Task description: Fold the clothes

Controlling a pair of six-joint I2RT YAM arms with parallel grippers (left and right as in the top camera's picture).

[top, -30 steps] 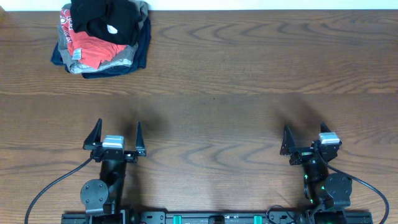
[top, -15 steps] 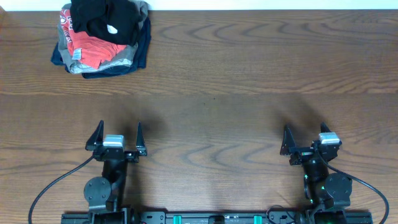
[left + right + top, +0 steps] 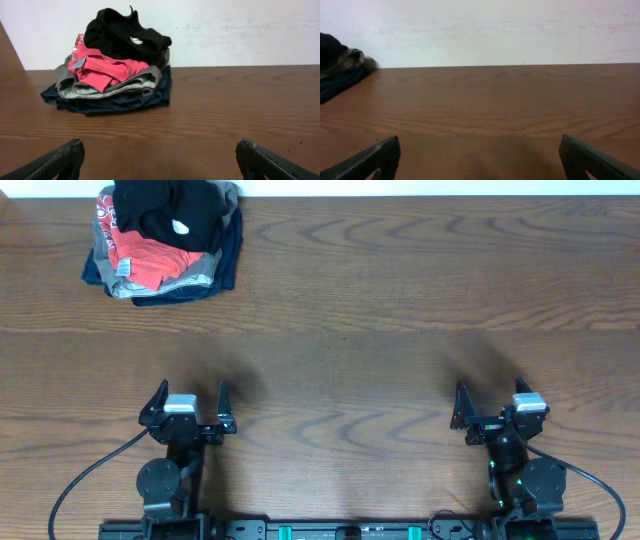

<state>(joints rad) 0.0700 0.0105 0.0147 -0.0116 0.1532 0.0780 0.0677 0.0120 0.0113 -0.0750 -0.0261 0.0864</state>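
Only the left hand (image 3: 191, 390) has eased back; both it and the right hand (image 3: 490, 390) gape, empty. Far ahead, the black top (image 3: 165, 205) caps a pile (image 3: 222, 272) — a deep grab (likely) drags the red shirt (image 3: 150, 260) along.

Brown wood-grain table (image 3: 400, 310). One pile of garments (image 3: 165, 250) lies at its far left corner, with a navy garment (image 3: 125, 102) lowest, flat on the wood.

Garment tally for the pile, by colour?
black top: 1
red shirt: 1
grey garment: 1
navy garment: 1
Total: 4
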